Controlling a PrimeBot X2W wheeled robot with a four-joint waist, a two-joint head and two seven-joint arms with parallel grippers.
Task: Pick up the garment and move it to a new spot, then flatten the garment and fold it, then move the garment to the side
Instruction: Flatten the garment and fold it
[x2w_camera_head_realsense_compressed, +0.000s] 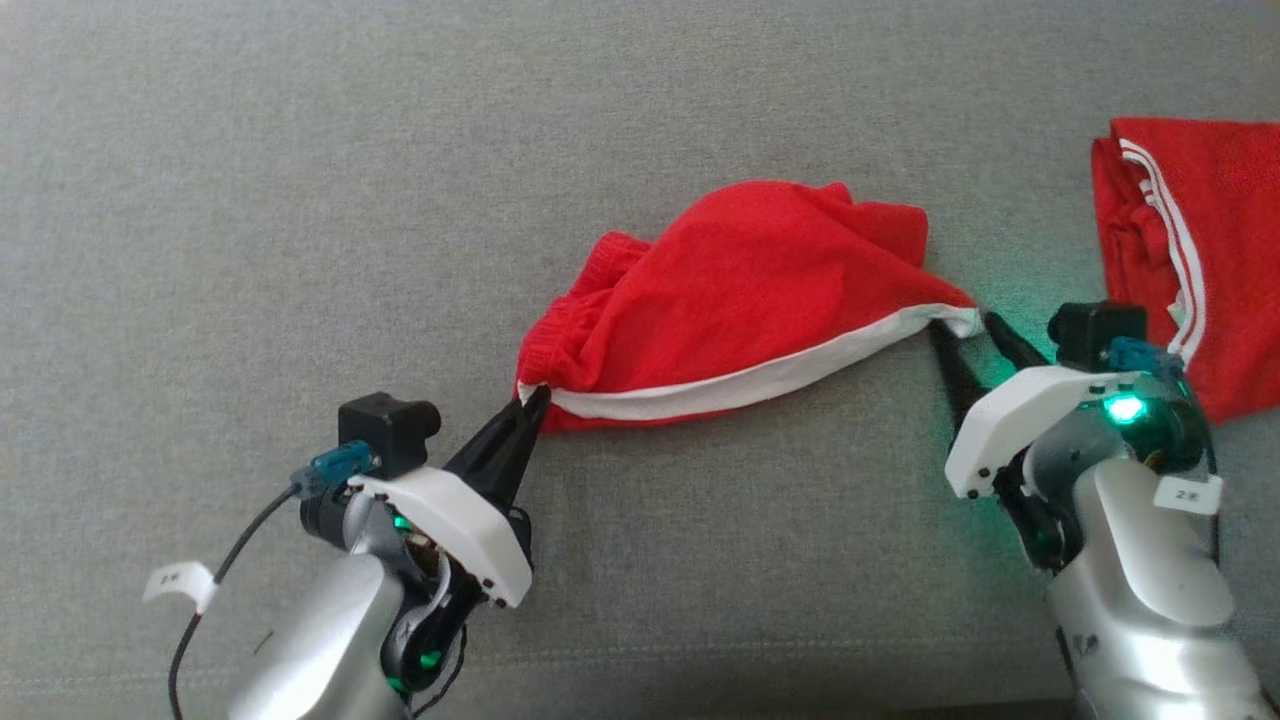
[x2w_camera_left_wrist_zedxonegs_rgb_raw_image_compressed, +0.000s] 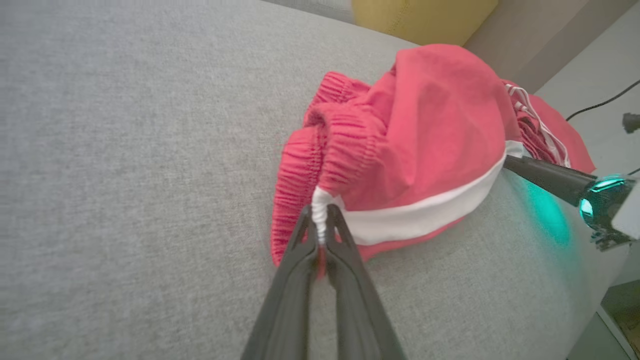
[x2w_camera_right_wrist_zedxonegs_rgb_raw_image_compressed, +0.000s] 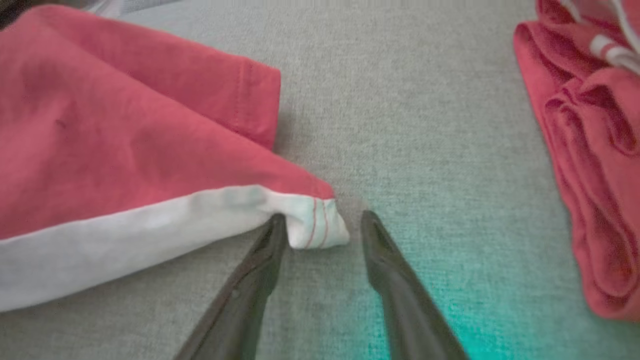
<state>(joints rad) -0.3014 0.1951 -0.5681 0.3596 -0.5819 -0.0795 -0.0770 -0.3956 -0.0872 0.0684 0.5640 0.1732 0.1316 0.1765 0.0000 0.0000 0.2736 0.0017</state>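
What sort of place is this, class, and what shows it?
Probably a living room or a mock-up of one: red shorts lie on grey woven upholstery, like a sofa seat, a second red garment beside them, pale floor past its edge.

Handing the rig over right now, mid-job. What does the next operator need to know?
Left gripper: shut on the shorts at the waistband corner, at one end of the white stripe.
Right gripper: open, fingers either side of the stripe's hem corner, not yet clamped.
Shorts: bunched in the middle of the grey surface. A second red garment lies folded at the right, apart.
Done: one corner gripped.
Left: close the right gripper, probably pull flat, fold, move aside.
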